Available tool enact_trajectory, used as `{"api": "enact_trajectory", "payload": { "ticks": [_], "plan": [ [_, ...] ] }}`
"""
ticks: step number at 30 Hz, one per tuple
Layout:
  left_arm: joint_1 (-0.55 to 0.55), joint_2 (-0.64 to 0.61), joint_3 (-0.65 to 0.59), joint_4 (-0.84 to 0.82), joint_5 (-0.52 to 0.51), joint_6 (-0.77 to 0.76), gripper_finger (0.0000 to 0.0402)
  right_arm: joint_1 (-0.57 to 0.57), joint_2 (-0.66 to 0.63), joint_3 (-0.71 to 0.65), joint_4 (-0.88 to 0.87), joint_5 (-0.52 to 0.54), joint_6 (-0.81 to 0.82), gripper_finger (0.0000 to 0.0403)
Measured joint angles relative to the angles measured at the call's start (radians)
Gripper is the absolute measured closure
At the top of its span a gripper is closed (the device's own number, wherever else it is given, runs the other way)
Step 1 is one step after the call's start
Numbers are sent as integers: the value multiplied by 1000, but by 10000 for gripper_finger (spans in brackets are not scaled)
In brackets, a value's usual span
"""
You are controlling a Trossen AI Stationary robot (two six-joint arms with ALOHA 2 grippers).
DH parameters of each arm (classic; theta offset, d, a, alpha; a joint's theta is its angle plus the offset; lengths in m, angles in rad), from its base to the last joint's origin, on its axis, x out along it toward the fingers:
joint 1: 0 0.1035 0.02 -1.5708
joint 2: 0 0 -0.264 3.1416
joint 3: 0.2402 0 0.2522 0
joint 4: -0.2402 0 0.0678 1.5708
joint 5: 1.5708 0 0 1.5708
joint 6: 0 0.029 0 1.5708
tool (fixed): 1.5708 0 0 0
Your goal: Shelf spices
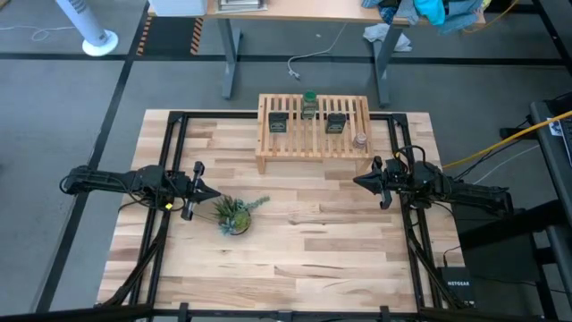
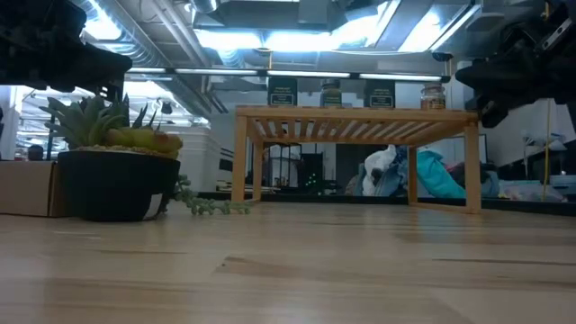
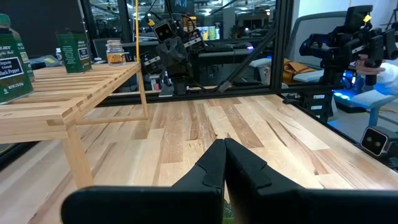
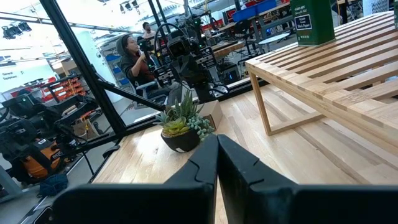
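Shelf: you have the light-wood shelf point(image 1: 314, 134) standing at the far edge of the table point(image 1: 295, 259), near the middle, its slatted top facing up.
Left tin: you see one dark tin point(image 1: 279, 122) upright on the slats toward the shelf's left end.
Green-capped jar: you find the green-capped jar point(image 1: 309, 105) upright at the shelf's far edge, between the two tins.
Right tin: you see the second dark tin point(image 1: 336, 121) upright on the slats, right of the jar.
Small jar: the tiny round pale jar point(image 1: 360, 139) sits near the shelf's front right corner, apart from the tins.
Row from table height: in the low view you see all four containers standing on the shelf top, from the left tin point(image 2: 282, 92) to the small jar point(image 2: 433, 96).
Left gripper: your left gripper point(image 1: 204, 190) hangs over the table's left side, fingers pressed together, holding nothing, pointing toward the centre.
Right gripper: your right gripper point(image 1: 360, 180) is over the table's right side, just in front of the shelf's right end, fingers pinched together and empty.
Plant: a spiky green plant point(image 1: 234, 215) in a dark pot stands near the table's middle, just beside the left gripper.
Background: in the right wrist view you can see a person point(image 4: 132, 59) seated beyond the table.
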Motion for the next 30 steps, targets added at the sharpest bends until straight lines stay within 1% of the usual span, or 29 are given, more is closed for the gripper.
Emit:
{"api": "enact_trajectory", "payload": {
  "ticks": [4, 6, 10, 13, 15, 28, 30],
  "plan": [
    [0, 0, 0, 0, 0, 0, 402, 0, 0, 0, -8, 0, -7, 388],
    [0, 0, 0, 0, 0, 0, 402, 0, 3, 1, -13, 11, -56, 388],
    [0, 0, 0, 0, 0, 0, 402, 0, 30, 2, -28, 72, -165, 388],
    [0, 0, 0, 0, 0, 0, 402, 0, 56, 2, -38, 124, -208, 388],
    [0, 0, 0, 0, 0, 0, 402, 0, 77, 2, -38, 138, -223, 388],
    [0, 0, 0, 0, 0, -1, 402, 0, 195, 2, -38, 128, -237, 388],
    [0, 0, 0, 1, 0, -29, 402, 0, 202, 1, -34, 128, -237, 388]
  ]
}}
